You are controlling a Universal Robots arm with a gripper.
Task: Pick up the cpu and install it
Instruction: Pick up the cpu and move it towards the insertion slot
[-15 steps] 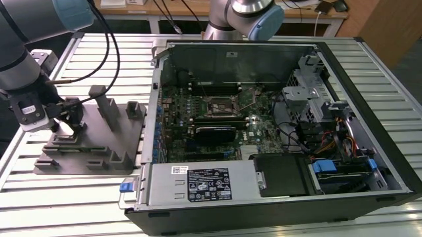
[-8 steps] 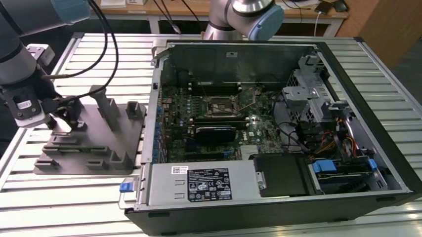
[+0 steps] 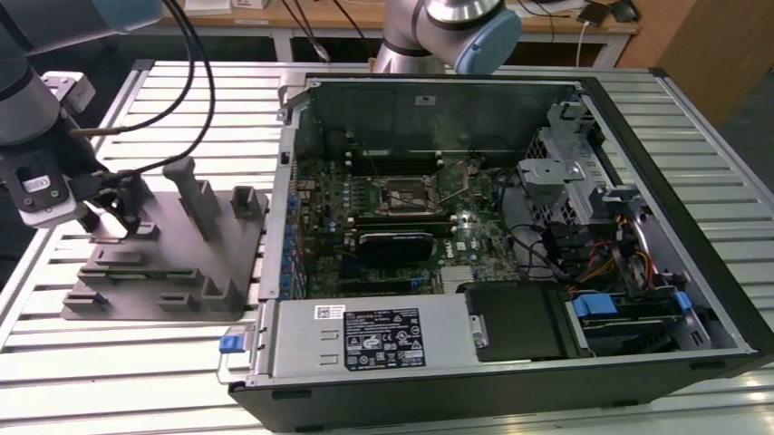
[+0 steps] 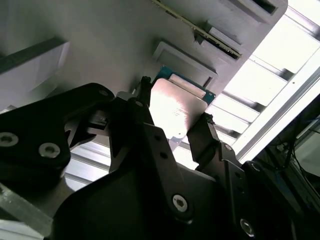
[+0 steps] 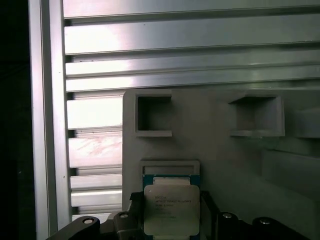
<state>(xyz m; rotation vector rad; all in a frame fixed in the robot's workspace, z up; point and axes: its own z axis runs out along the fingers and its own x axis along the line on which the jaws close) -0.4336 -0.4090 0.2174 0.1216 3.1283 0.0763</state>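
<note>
The cpu point(image 5: 171, 210), a small square chip with a shiny silver top and a thin green rim, is above the grey plastic fixture block point(image 3: 169, 263) at the exterior view's left. My gripper point(image 3: 109, 222) is a little above that block. In both wrist views its black fingers point(image 4: 200, 137) press against two opposite edges of the cpu point(image 4: 175, 107), so the gripper point(image 5: 171, 200) is shut on it. The chip is held a little above the fixture's surface, by a shallow recess. The black-framed socket point(image 3: 403, 192) lies in the middle of the motherboard, inside the open computer case point(image 3: 677, 227).
The fixture block carries upright posts point(image 3: 194, 195) and small pockets point(image 5: 153, 116) close to my gripper. Black cables point(image 3: 199, 82) hang from the arm above it. The case's raised wall point(image 3: 288, 190) stands between the fixture and the motherboard. A slatted aluminium table point(image 3: 145, 381) carries everything.
</note>
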